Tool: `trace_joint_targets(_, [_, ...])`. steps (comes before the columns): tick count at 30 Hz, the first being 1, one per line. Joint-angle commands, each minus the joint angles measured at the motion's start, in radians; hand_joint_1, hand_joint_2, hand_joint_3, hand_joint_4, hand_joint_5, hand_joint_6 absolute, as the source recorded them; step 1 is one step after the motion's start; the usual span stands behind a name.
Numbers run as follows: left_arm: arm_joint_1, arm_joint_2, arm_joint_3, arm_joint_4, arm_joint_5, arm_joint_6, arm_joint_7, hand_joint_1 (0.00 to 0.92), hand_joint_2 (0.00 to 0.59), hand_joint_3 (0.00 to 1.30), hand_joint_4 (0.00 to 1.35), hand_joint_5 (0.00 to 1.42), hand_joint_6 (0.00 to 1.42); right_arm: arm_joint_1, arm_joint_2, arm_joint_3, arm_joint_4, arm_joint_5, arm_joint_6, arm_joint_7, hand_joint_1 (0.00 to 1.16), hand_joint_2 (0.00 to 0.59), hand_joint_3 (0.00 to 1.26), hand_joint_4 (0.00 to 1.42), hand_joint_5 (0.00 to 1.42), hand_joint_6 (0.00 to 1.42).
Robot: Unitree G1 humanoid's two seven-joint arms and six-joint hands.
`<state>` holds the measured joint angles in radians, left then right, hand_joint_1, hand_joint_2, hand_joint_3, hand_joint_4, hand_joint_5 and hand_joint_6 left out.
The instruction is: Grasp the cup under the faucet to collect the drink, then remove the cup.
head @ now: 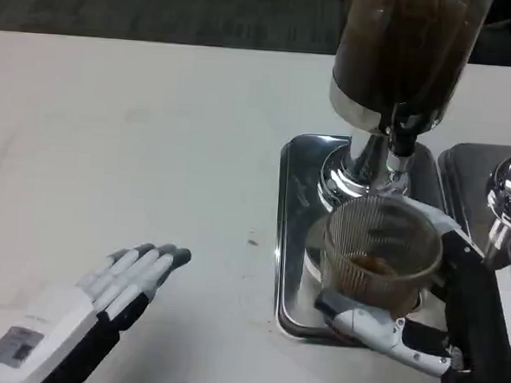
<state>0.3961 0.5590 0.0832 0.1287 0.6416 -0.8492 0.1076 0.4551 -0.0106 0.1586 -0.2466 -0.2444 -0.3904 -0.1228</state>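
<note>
A clear ribbed cup with a little brown drink at its bottom is held by my right hand, whose fingers wrap around its lower front and far side. The cup sits lifted over the steel drip tray, just in front of and below the faucet of the dark drink dispenser. My left hand hovers flat and open above the white table at the lower left, holding nothing.
A second chrome dispenser base with its own tray stands at the right edge. Bare white table stretches to the left of the tray. Dark carpet runs along the far table edge.
</note>
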Motion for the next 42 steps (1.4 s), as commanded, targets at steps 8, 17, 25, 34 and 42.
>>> trace_joint_targets(8, [0.105,0.024,0.04,-0.075,0.037,0.029,0.047,0.0,0.119,0.0,0.0,0.0,0.0,0.077,-0.052,-0.016,-0.121,0.093,0.02,0.102,1.14,0.097,0.74,0.83,0.9,1.28])
trace_joint_targets(17, [0.103,0.006,0.011,-0.128,0.058,0.075,0.041,0.0,0.116,0.0,0.0,0.0,0.0,0.122,-0.084,-0.041,-0.18,0.138,0.039,0.155,1.14,0.097,0.75,0.84,0.9,1.28])
trace_joint_targets(25, [0.107,-0.019,-0.011,-0.164,0.065,0.106,0.046,0.0,0.114,0.0,0.0,0.0,0.0,0.1,-0.081,-0.051,-0.17,0.152,0.051,0.168,1.13,0.091,0.76,0.85,0.91,1.29])
trace_joint_targets(34, [0.097,-0.026,-0.032,-0.16,0.058,0.121,0.047,0.0,0.114,0.0,0.0,0.0,0.0,0.099,-0.073,-0.062,-0.174,0.155,0.059,0.168,1.13,0.088,0.76,0.86,0.91,1.3])
trace_joint_targets(42, [0.097,-0.026,-0.034,-0.159,0.057,0.124,0.048,0.0,0.114,0.0,0.0,0.0,0.0,0.101,-0.065,-0.064,-0.173,0.151,0.056,0.163,1.13,0.088,0.76,0.86,0.91,1.28])
